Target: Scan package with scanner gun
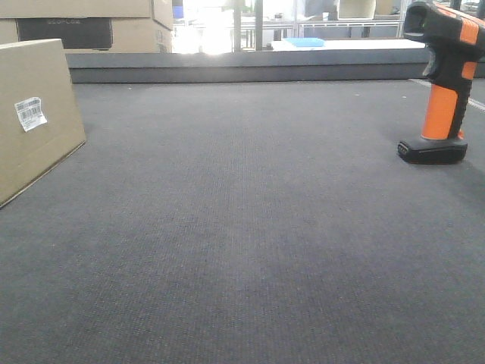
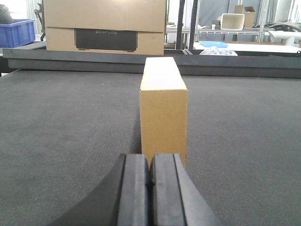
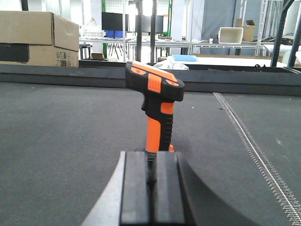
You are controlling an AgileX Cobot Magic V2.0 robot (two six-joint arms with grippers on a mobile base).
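The package [image 1: 34, 117], a plain tan box with a white barcode label [image 1: 30, 114], stands on edge at the left of the dark mat. In the left wrist view it [image 2: 163, 110] stands narrow end on, just beyond my left gripper [image 2: 150, 162], which is shut and empty. The scanner gun [image 1: 443, 83] stands upright on its black base at the far right, orange handle below a black head. In the right wrist view the scanner gun [image 3: 157, 110] is straight ahead of my right gripper [image 3: 151, 160], also shut with nothing in it. Neither gripper shows in the front view.
Large cardboard boxes with dark printing [image 2: 106, 26] are stacked behind the mat's raised back edge [image 1: 250, 68]. A blue bin [image 2: 16, 33] sits far left. A stitched seam [image 3: 249, 146] runs along the mat at the right. Shelving and tables stand behind.
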